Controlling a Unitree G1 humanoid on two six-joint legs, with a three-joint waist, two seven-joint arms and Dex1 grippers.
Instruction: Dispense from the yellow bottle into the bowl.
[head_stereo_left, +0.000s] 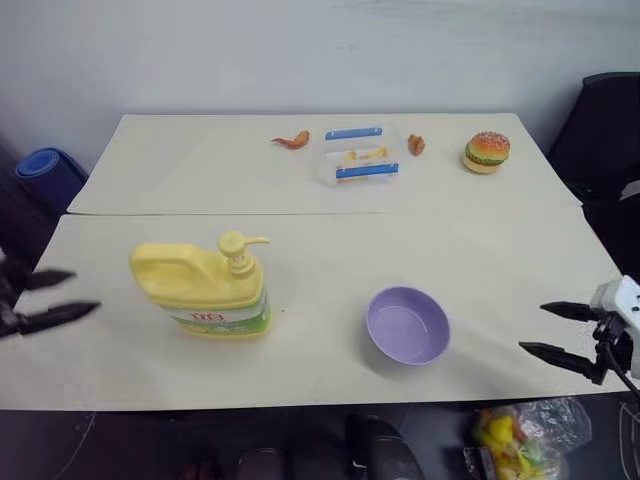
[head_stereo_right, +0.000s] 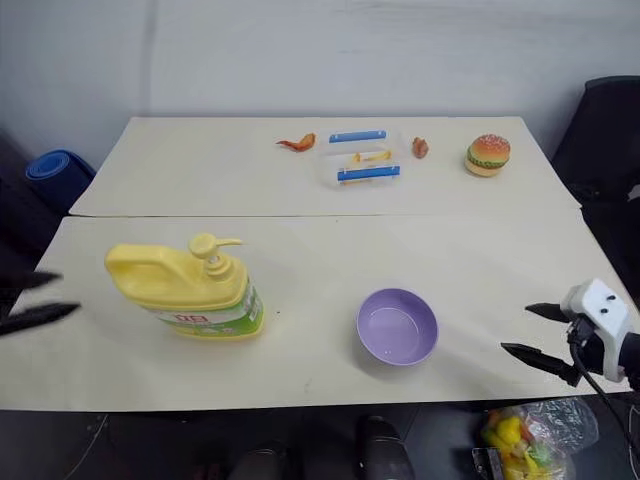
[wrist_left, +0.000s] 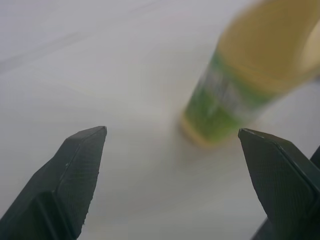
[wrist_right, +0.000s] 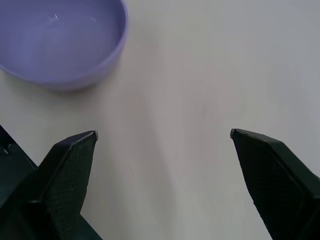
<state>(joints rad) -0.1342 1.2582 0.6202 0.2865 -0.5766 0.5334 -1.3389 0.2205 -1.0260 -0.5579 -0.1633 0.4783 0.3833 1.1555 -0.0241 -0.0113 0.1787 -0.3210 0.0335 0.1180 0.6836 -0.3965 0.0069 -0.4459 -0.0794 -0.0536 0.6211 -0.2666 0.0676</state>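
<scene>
A: Bottle (head_stereo_left: 205, 293) – where's it at?
B: Upright on the bench (head_stereo_left: 330, 240), near-left part, pump spout pointing right toward the bowl (head_stereo_left: 407, 324). Handle on its left side, label w/ red letters facing the camera.

A: Bowl?
B: Right of the bottle, well apart from it, near the front edge. Looks empty inside.

A: End effectors?
B: Left end effector (head_stereo_left: 68, 296) at the left edge, fingers apart, holding nothing, short of the bottle. Right end effector (head_stereo_left: 552, 330) at the right edge, fingers also spread wide, empty, right of the bowl w/ a gap.

A: Wrist cams add anything?
B: Left wrist view has the bottle (wrist_left: 250, 70) blurred ahead, between its two fingertips (wrist_left: 85, 150) but beyond them, no contact. Right wrist view has the bowl (wrist_right: 65, 42) rim off to one side, bare bench between the fingers.

A: And only in the head views?
B: Far half of the bench: clear box w/ blue bars (head_stereo_left: 360, 155), toy burger (head_stereo_left: 486, 152), small orange-brown piece (head_stereo_left: 292, 140) either side of the box. Blue roll (head_stereo_left: 45, 172) off the left, bag of bright toys (head_stereo_left: 520, 440) below the front edge at right.
</scene>
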